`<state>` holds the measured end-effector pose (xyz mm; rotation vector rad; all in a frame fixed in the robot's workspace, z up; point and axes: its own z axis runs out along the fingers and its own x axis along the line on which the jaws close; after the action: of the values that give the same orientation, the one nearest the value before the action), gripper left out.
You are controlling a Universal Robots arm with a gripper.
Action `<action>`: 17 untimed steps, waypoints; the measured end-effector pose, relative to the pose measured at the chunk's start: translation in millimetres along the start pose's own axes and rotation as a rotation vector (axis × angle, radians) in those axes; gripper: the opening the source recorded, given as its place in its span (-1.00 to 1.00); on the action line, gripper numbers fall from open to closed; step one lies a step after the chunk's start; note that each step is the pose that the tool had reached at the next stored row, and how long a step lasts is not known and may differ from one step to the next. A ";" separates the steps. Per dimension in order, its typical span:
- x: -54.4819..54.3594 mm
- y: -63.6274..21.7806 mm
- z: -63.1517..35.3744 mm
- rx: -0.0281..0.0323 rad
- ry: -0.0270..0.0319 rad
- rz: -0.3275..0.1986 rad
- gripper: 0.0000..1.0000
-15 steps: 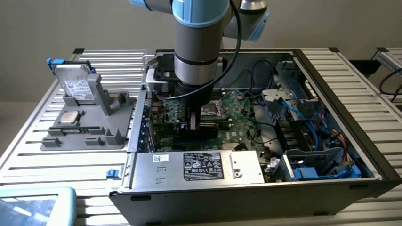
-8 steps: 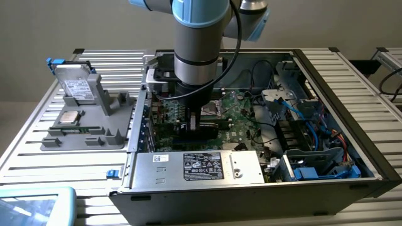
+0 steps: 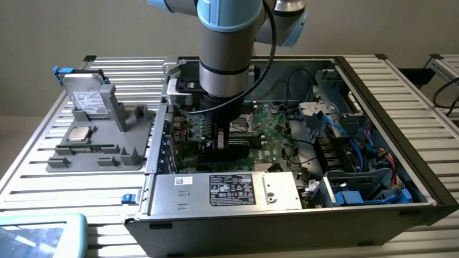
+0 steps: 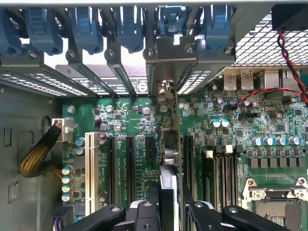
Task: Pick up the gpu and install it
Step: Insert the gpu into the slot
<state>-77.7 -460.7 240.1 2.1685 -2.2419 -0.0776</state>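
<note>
The arm reaches down into the open computer case (image 3: 401, 215), and its claw (image 3: 221, 141) is closed partway, pinching the top edge of the gpu (image 3: 223, 155) from both sides. The wrist view shows the claw (image 4: 169, 214) holding the gpu (image 4: 169, 183) upright and edge-on over the green motherboard (image 4: 130, 120), between two black slots; I cannot tell if it is seated. In the exterior view, a grey tray (image 3: 86, 161) with a hard drive (image 3: 90, 99) rests on the tabletop (image 3: 43, 177) at nine o'clock from the case.
</note>
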 end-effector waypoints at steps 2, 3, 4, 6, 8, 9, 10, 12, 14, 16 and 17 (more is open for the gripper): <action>0.0 0.0 0.0 0.0002 0.0000 0.000 -0.44; 0.0 0.0 0.0 0.0002 0.0000 0.000 -0.44; 0.0 -0.1 0.0 0.0002 0.0000 0.000 -0.44; 0.0 -0.1 0.0 0.0002 0.0001 0.000 -0.44; 0.0 -0.1 0.0 0.0002 0.0001 0.000 -0.44; 0.0 -0.1 0.0 0.0001 0.0002 0.000 -0.44; 0.0 -0.1 0.0 0.0001 0.0003 0.000 -0.44; 0.0 -0.1 0.0 0.0001 0.0003 0.000 -0.44; 0.0 -0.1 0.1 0.0002 0.0002 0.000 -0.44; 0.0 -0.1 0.1 0.0002 0.0001 0.000 -0.44; 0.0 -0.1 0.1 0.0002 0.0001 0.000 -0.44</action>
<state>-77.6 -460.7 240.0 2.1685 -2.2420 -0.0772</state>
